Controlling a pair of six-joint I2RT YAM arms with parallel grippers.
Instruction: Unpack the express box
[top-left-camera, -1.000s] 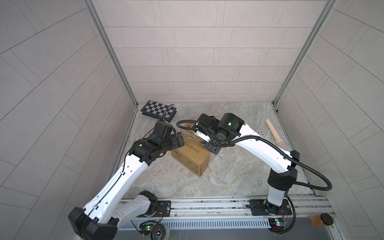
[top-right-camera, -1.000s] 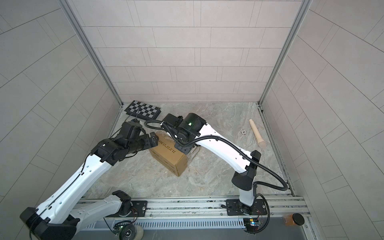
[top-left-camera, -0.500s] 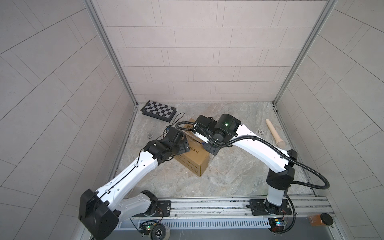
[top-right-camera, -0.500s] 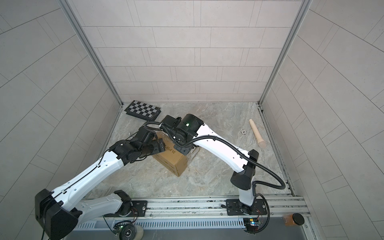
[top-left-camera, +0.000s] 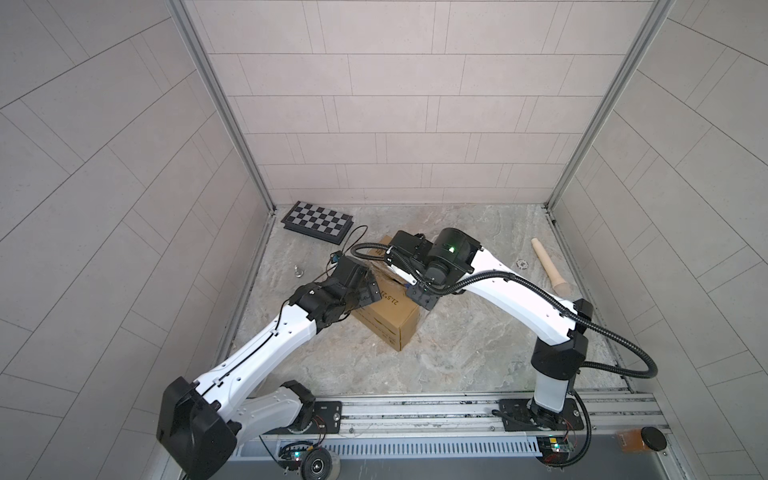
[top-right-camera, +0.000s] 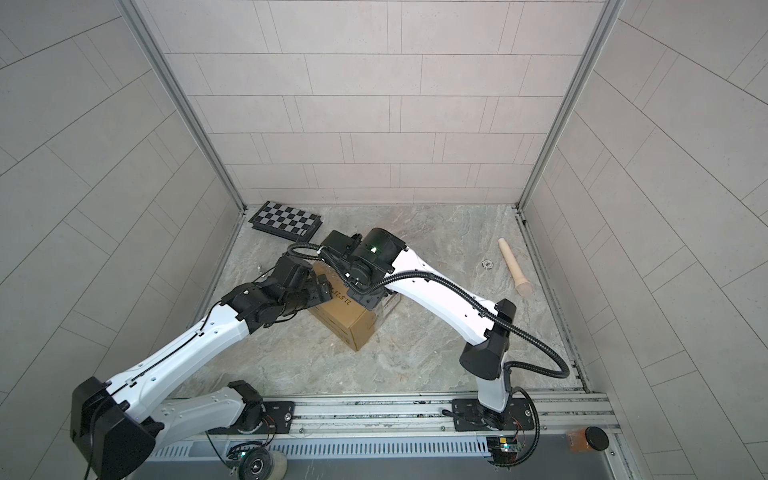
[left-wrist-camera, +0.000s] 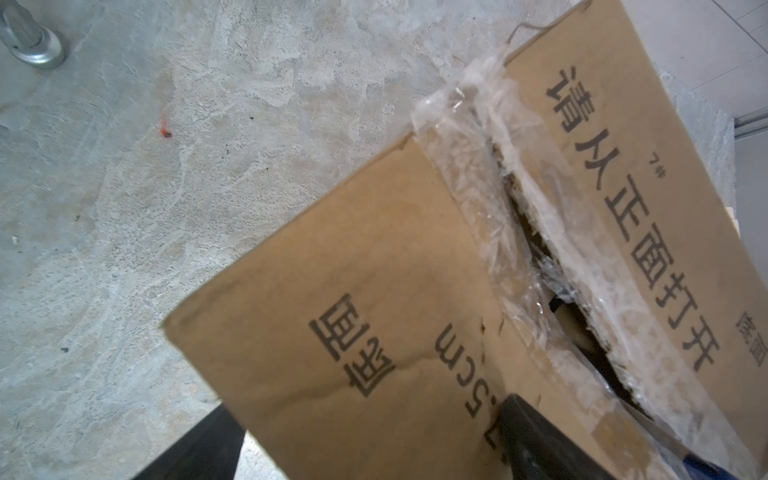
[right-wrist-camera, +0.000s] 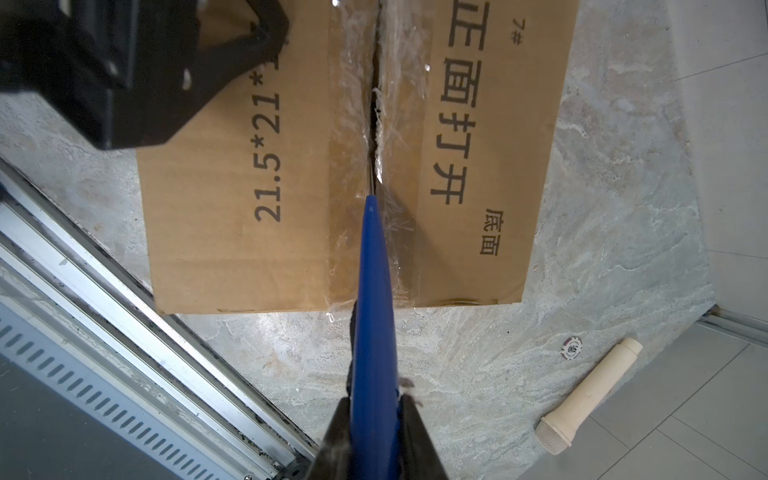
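The express box (top-left-camera: 386, 318) (top-right-camera: 351, 322), a brown carton with black print, stands mid-floor. Its clear tape (left-wrist-camera: 490, 199) is torn along the top seam (right-wrist-camera: 375, 124), and a dark gap shows there. My right gripper (right-wrist-camera: 374, 401) (top-left-camera: 417, 291) is shut on a blue pointed tool (right-wrist-camera: 372, 299), whose tip rests on the seam near the box's edge. My left gripper (left-wrist-camera: 370, 453) (top-left-camera: 368, 291) (top-right-camera: 322, 291) is open and straddles the box's left top edge. One of its fingers (left-wrist-camera: 536, 440) lies on the top panel and the other sits outside the side wall.
A chequered board (top-left-camera: 318, 222) (top-right-camera: 286, 220) lies at the back left corner. A cream microphone and a small round chip (right-wrist-camera: 572, 347) lie at the right wall. A small metal piece (top-left-camera: 298, 271) (left-wrist-camera: 29, 37) sits left of the box. A rail (top-left-camera: 415, 415) runs along the front.
My left arm has swung in from the left, and its open gripper has come over the box's left top edge. The right gripper with the blue tool has barely shifted.
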